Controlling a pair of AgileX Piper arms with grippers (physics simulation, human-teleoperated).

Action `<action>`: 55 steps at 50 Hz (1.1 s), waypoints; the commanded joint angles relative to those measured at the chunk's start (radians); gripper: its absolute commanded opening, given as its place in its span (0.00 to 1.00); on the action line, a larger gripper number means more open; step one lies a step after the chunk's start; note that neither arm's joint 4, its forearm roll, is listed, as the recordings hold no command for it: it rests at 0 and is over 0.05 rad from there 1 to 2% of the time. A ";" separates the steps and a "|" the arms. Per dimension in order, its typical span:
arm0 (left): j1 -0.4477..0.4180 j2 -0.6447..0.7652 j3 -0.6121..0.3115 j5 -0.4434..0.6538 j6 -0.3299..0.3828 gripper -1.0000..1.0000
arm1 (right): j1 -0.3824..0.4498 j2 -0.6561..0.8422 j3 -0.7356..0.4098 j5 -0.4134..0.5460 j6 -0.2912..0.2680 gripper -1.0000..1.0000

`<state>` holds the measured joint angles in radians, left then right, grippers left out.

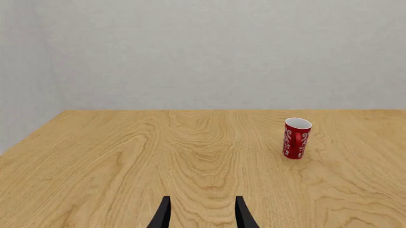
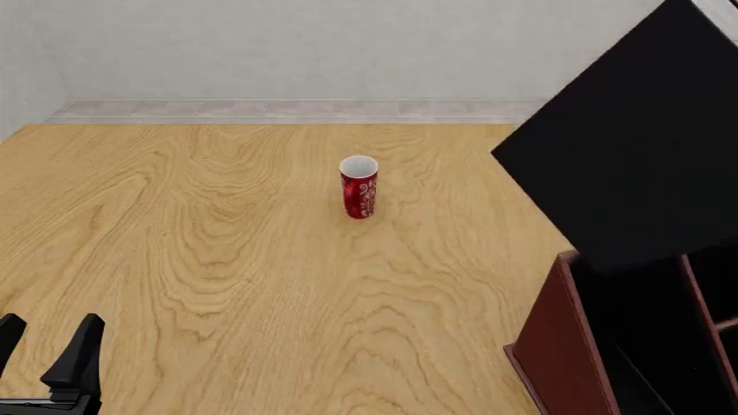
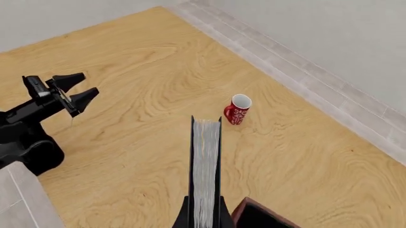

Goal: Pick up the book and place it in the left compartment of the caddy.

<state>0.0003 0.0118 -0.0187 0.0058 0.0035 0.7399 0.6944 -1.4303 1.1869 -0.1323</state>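
The black book (image 2: 634, 147) hangs tilted in the air above the caddy (image 2: 551, 346) at the front right. In the right wrist view its white page edge (image 3: 205, 161) stands edge-on between my right gripper's (image 3: 204, 214) fingers, which are shut on it. The right gripper is hidden behind the book in the front view. The caddy's left compartment (image 2: 632, 346), black inside, lies right below the book, bounded by a reddish-brown divider (image 2: 703, 303). My left gripper (image 2: 44, 346) is open and empty, low over the table at the front left.
A red cup (image 2: 359, 187) with white patterns stands upright mid-table, left of the book; it also shows in the left wrist view (image 1: 296, 138) and the right wrist view (image 3: 238, 109). The left arm (image 3: 28, 137) shows in the right wrist view. A wall runs along the table's far edge.
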 commanded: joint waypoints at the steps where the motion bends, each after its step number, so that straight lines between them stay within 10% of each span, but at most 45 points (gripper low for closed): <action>1: 0.000 -0.006 -0.001 0.006 0.001 1.00 | -0.047 -0.084 0.019 0.033 0.042 0.00; 55: 0.000 -0.005 -0.001 0.006 0.001 1.00 | -0.253 -0.296 0.253 0.033 0.076 0.00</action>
<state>0.0003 0.0118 -0.0187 0.0058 0.0034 0.5236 0.4245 -1.2125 1.2200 -0.0740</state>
